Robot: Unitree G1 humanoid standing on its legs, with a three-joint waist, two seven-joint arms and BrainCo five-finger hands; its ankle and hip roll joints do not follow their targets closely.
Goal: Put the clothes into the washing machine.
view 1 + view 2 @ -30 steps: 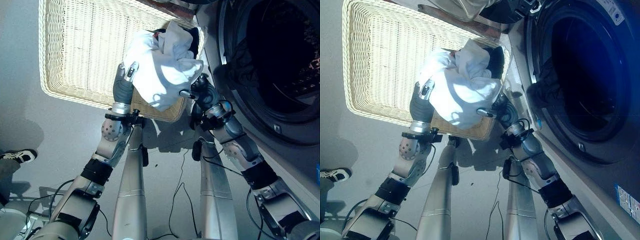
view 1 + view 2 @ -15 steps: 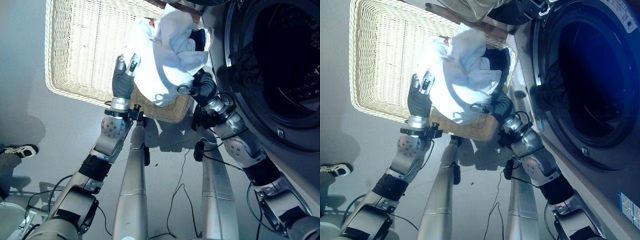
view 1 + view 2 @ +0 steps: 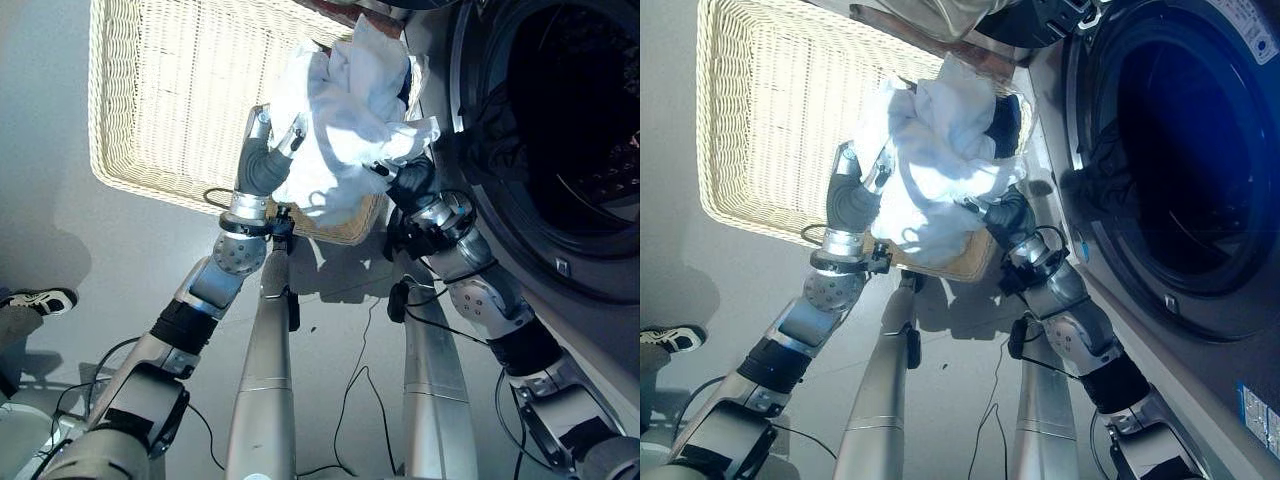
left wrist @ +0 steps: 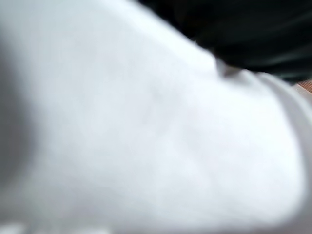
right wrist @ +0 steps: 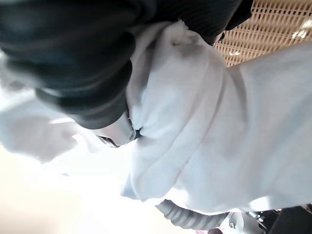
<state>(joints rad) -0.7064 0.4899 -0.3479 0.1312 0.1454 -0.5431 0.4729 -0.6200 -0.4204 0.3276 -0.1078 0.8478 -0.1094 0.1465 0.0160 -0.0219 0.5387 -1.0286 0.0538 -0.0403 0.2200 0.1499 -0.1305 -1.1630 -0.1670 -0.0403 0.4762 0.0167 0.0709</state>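
While unlabelled, white clothes hang over wicker basket.

- Strong light strikes the white clothes, washing out their folds into glare.
- The washing machine drum stays deep, dark blue.
- Arm shadows lie on the floor.
- The left wrist view is mostly blurred white cloth.

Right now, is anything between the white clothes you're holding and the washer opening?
Nothing visible blocks it. Both the left hand and right hand hold the white clothes above the basket; the drum opening beside it is open, with dark laundry already inside.
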